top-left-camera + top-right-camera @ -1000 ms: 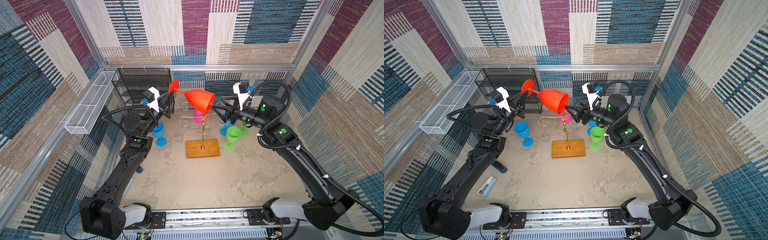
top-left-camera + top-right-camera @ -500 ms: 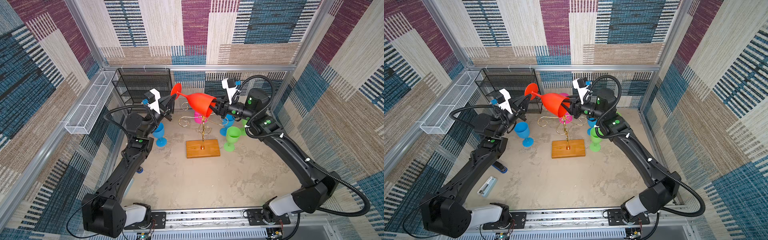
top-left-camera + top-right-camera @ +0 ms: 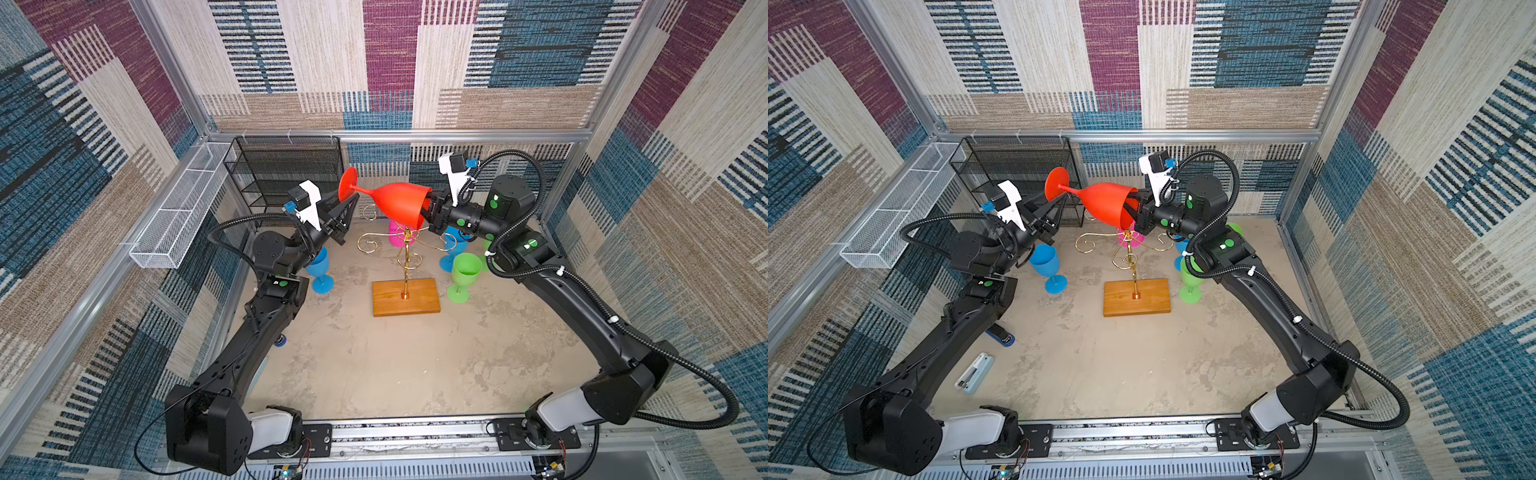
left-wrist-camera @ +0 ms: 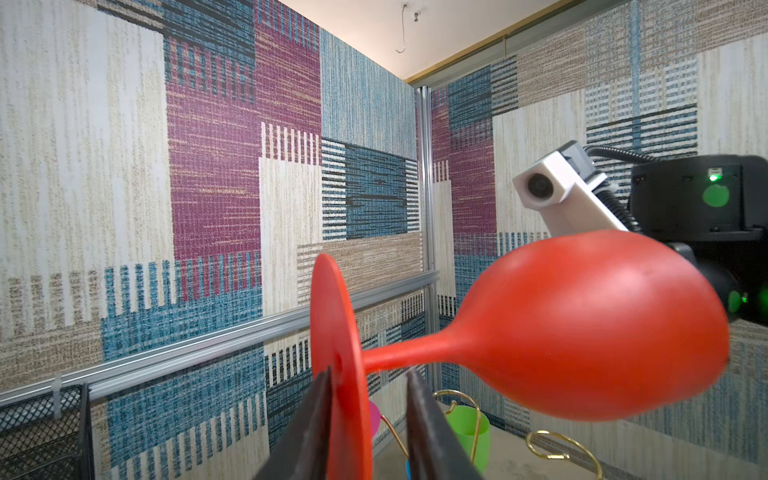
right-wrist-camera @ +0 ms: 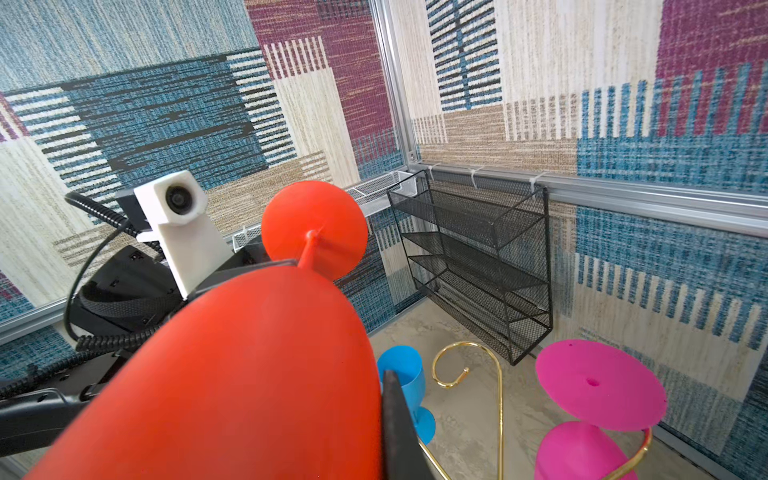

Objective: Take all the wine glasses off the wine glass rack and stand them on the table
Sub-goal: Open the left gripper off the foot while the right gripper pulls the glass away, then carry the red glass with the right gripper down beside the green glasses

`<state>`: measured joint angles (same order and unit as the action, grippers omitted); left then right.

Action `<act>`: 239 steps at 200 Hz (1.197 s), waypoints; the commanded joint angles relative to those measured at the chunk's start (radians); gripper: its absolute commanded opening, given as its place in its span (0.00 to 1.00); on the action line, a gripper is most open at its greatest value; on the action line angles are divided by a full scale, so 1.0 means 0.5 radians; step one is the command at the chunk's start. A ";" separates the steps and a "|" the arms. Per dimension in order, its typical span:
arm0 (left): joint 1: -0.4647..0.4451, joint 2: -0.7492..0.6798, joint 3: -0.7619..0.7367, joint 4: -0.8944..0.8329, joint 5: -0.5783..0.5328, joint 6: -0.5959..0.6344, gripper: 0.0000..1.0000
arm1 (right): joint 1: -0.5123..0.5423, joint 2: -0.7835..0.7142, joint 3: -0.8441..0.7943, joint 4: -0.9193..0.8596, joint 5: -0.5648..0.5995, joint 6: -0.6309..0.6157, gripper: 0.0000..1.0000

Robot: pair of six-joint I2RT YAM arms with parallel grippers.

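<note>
A red wine glass point(image 3: 399, 201) lies sideways in the air above the gold wire wine glass rack point(image 3: 405, 266), clear of its arms. My right gripper point(image 3: 428, 210) is shut on the rim of its bowl point(image 5: 249, 374); one finger point(image 5: 395, 415) shows outside the bowl and the other is hidden inside. My left gripper point(image 4: 368, 370) is open around the glass's round foot point(image 4: 332, 332): one finger lies against the disc, the other stands apart from it. A pink wine glass point(image 5: 598, 390) hangs upside down on the rack.
A blue glass point(image 3: 320, 266) stands left of the rack's wooden base point(image 3: 405, 297). Another blue one point(image 3: 453, 249) and green ones point(image 3: 465, 274) stand to its right. A black mesh shelf point(image 3: 286, 174) and a white wire basket point(image 3: 178, 216) sit at the back left. Two small objects point(image 3: 973, 374) lie under the left arm.
My right gripper came in from the right and shut on the bowl's rim. My left gripper, earlier shut on the foot, has opened. The glass's foot end has dipped a little.
</note>
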<state>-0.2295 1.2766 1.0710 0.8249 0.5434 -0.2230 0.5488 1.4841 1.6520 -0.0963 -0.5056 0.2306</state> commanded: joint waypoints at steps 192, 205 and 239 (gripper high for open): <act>0.449 -0.586 -0.413 -0.354 -0.520 -0.110 0.99 | -0.511 -0.503 0.248 -2.157 1.540 -0.061 0.00; 0.485 -0.600 -0.389 -0.540 -0.513 -0.097 0.99 | -0.546 -0.448 0.238 -2.258 1.512 -0.076 0.00; 0.534 -0.673 -0.436 -0.629 -0.529 -0.040 0.98 | -0.628 -0.338 0.207 -2.391 1.518 -0.113 0.00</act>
<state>0.0265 0.9638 0.8635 0.5549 0.2691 -0.2436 0.2562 1.2930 1.7649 -1.2106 0.2390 0.1890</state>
